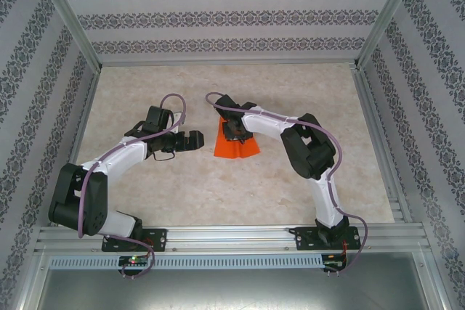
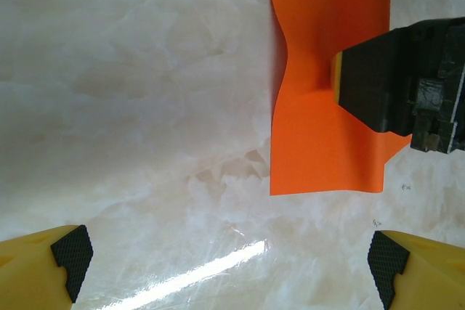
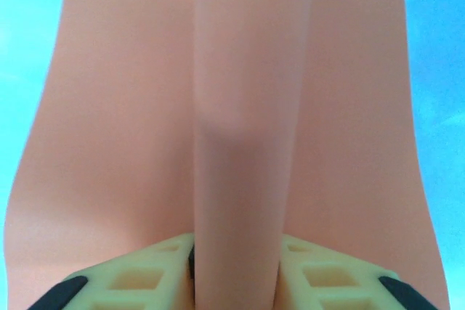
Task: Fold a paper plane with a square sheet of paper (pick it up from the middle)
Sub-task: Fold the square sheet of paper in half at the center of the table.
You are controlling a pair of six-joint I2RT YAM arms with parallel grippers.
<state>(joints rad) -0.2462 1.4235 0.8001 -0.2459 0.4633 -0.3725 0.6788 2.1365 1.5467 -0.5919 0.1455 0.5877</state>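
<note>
The square sheet of paper is bright orange-red and lies on the marble table near the middle. My right gripper reaches down onto its middle, its jaws closing on a raised ridge of the sheet. In the right wrist view that ridge runs up between the two yellow fingers, with my right gripper still closing on it. The left wrist view shows the sheet buckled where the black right gripper is closing on it. My left gripper hovers just left of the sheet, open and holding nothing.
The pale marble tabletop is bounded by aluminium rails and patterned walls on three sides. Both arm bases sit at the near edge. Bare table lies on all sides of the sheet.
</note>
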